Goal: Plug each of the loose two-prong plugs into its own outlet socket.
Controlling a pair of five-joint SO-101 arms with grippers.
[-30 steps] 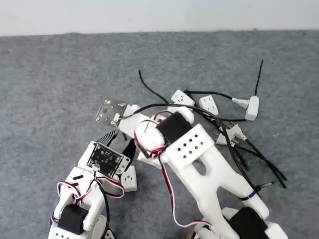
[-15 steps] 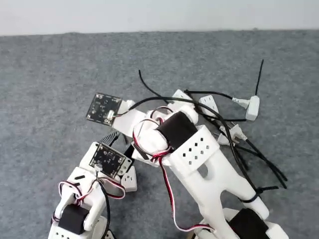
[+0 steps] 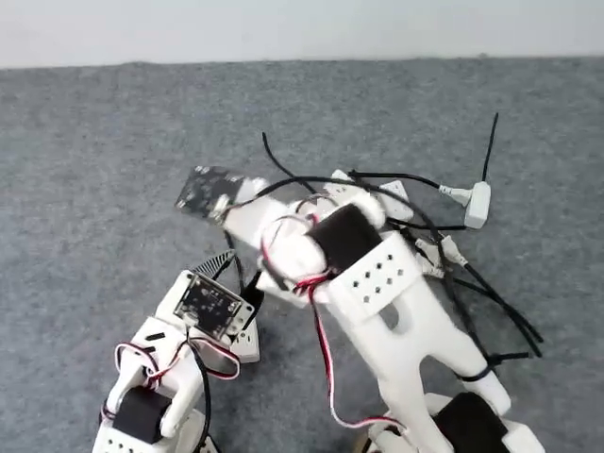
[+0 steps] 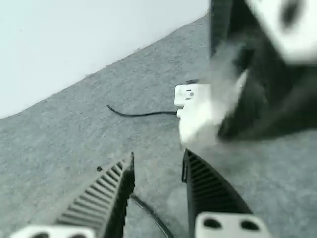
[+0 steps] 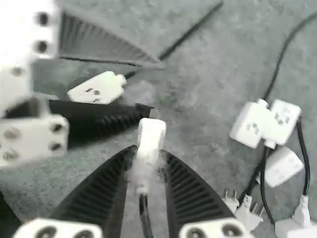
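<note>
Grey, carpet-like fabric is covering the counter [image 3: 94,170], with a pale wall [image 3: 283,28] running along its far edge. You are looking at two white arms working close together near the middle.

The right arm [image 3: 377,283] is reaching forward across a tangle of black cables [image 3: 491,302]. Its right jaws are closing narrowly on a white plug [image 5: 148,144], gripping the body from both sides with the cord trailing back between them. You cannot see the prongs from here.

The left arm [image 3: 156,377] is sitting low and nearer the front edge. Its left jaws are standing partly open and holding nothing. A white outlet socket [image 5: 96,88] is lying flat on the counter by those open jaws, below them and not clamped, with its own cord leading away.

Off to one side, a cluster of spare sockets [image 5: 265,121] is resting together, and more loose plugs [image 5: 242,210] are lying near them with prongs showing.

By this reading, you are partway through a later pairing: the plug is in hand, the socket is not yet secured. The next move is probably asking the left jaws to pinch the socket steady, then the right arm to line the prongs up squarely with the slots before pushing in. A tilted approach is likely to skate the socket away.
</note>
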